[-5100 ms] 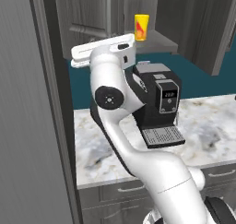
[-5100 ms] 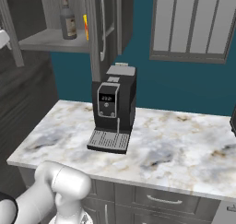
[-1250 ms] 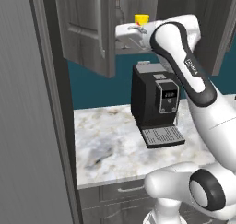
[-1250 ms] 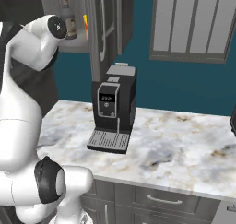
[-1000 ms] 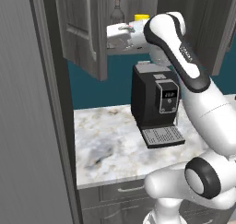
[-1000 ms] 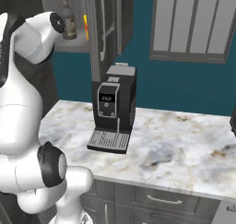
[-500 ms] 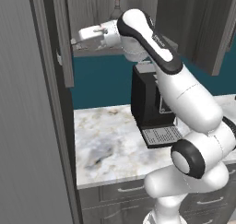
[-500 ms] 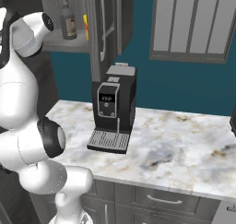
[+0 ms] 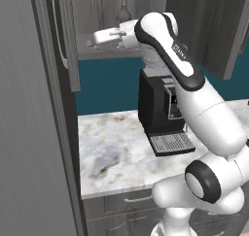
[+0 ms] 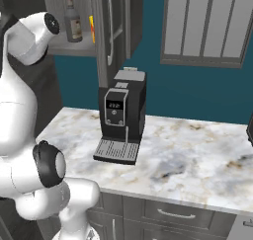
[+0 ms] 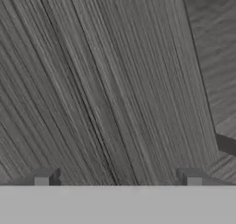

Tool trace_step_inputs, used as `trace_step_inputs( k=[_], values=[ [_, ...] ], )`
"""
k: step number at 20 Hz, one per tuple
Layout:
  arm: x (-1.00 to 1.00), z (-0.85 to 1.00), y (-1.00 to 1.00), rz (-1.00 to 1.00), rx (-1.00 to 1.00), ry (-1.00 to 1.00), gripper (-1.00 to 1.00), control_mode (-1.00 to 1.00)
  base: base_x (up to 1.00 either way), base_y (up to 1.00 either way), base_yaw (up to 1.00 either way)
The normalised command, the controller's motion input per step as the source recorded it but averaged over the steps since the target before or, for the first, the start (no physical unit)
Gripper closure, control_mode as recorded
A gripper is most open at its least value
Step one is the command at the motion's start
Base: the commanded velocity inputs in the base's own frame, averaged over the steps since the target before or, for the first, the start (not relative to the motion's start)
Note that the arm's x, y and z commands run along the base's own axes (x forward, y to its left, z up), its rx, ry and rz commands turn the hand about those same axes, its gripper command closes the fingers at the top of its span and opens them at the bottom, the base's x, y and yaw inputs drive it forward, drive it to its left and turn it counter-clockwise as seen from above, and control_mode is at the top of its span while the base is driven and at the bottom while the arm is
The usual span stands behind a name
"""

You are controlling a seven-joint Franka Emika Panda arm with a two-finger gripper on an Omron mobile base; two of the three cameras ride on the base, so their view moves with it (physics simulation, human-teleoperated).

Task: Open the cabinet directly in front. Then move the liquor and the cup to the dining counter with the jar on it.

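While gripper (image 11: 117,179) gapes wide against grey cabinet (image 9: 65,41), coffee machine (image 10: 121,118) sits on marble worktop (image 10: 197,150).

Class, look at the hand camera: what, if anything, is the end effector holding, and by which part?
Nothing. The end effector stands open, its fingertips wide apart before a grey wood-grain cabinet surface.

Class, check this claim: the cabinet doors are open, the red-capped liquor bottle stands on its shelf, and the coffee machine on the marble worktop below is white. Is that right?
Not quite. The coffee machine is black, not white, as the right base view shows. The rest holds: the cabinet doors are open and the liquor bottle stands on its shelf above the marble worktop.
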Motion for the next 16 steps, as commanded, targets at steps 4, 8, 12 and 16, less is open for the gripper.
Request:
trace_step_inputs(
  k=[4, 8, 12, 16],
  values=[
    [-0.71, 0.00, -0.73, -0.51, -0.02, -0.15, -1.00, -1.00, 0.00, 0.00, 0.00],
    [-0.52, 0.03, -0.78, -0.56, -0.06, -0.12, -1.00, -1.00, 0.00, 0.00, 0.00],
    [-0.19, 0.32, -0.72, -0.60, -0.02, 0.03, -1.00, -1.00, 0.00, 0.00, 0.00],
    [-0.09, 0.51, -0.47, -0.44, -0.06, 0.06, -1.00, -1.00, 0.00, 0.00, 0.00]
  ],
)
